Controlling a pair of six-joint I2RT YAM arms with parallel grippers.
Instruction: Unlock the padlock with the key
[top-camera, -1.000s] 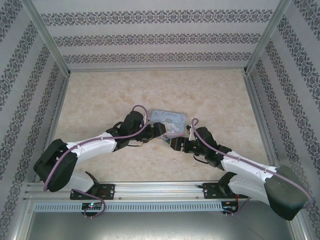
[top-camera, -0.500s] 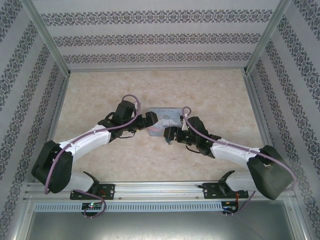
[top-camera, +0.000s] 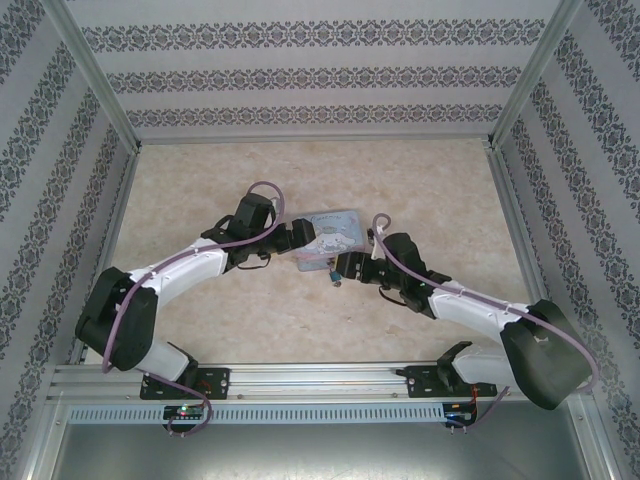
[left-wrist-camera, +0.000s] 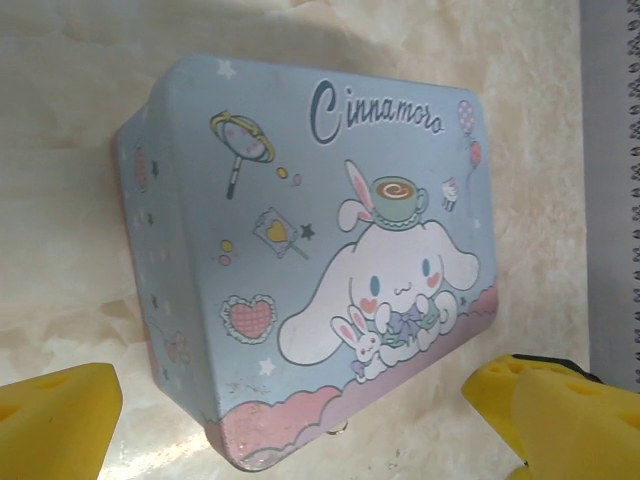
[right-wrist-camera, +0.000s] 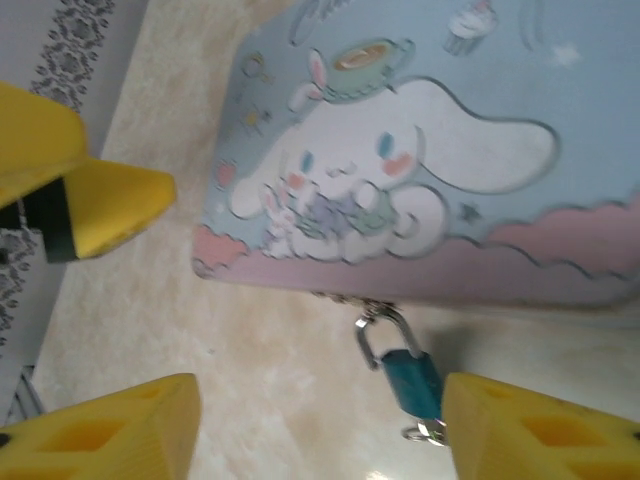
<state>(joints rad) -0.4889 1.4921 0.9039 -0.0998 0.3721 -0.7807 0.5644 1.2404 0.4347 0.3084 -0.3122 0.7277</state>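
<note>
Worktop (top-camera: 200, 180): pale marbled surface, walled in by patterned panels.
Tin (left-wrist-camera: 300, 200): pale blue, rectangular, cartoon dog and lettering on the lid; lies flat near the middle of the worktop, with its pink-banded long side towards the near edge.
Padlock (right-wrist-camera: 412, 380): tiny, blue-teal; lies on the worktop just off the tin's pink-banded side, well apart from every worktop edge.
Shackle (right-wrist-camera: 375, 335): thin, silvery, hooked into a small fitting on the tin's side.
Ring (right-wrist-camera: 420, 432): small silvery loop at the padlock's lower end; too blurred to say what it is.
Left gripper (left-wrist-camera: 300, 430): yellow fingers spread wide, one to either side of the tin's pink-banded end; neither appears to touch it; nothing held.
Right gripper (right-wrist-camera: 320, 440): yellow fingers apart, low over the worktop on the tin's near side; the padlock lies in the gap, just beside one finger and well apart from the other; not clamped.
Arms: both reach in from the near edge, with the wrists meeting at the tin.
</note>
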